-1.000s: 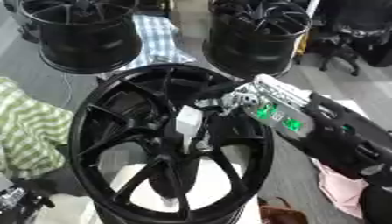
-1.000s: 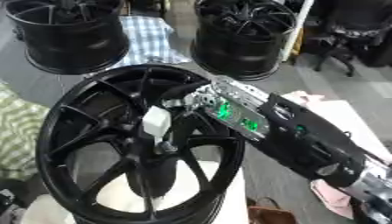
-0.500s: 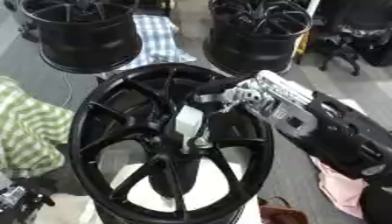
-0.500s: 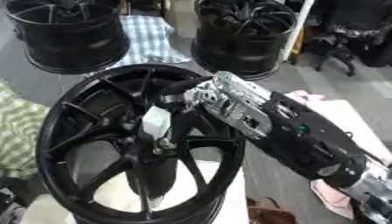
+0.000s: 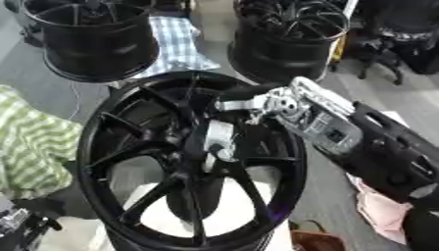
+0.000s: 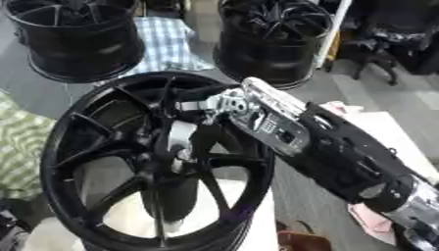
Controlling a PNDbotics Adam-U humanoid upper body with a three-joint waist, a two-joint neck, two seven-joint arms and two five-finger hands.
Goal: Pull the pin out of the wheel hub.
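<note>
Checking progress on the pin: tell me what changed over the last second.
The right robot hand has closed partway at the wheel hub; its green light no longer shows. The silver pin stays in the wheel hub, with the hand's fingers around it. The black wheel has not moved.

Right robot hand closing on silver pin

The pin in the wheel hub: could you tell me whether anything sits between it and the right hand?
Nothing visible does. The right hand reaches in over the wheel's rim to the silver pin at the hub, with its fingers touching it.
</note>
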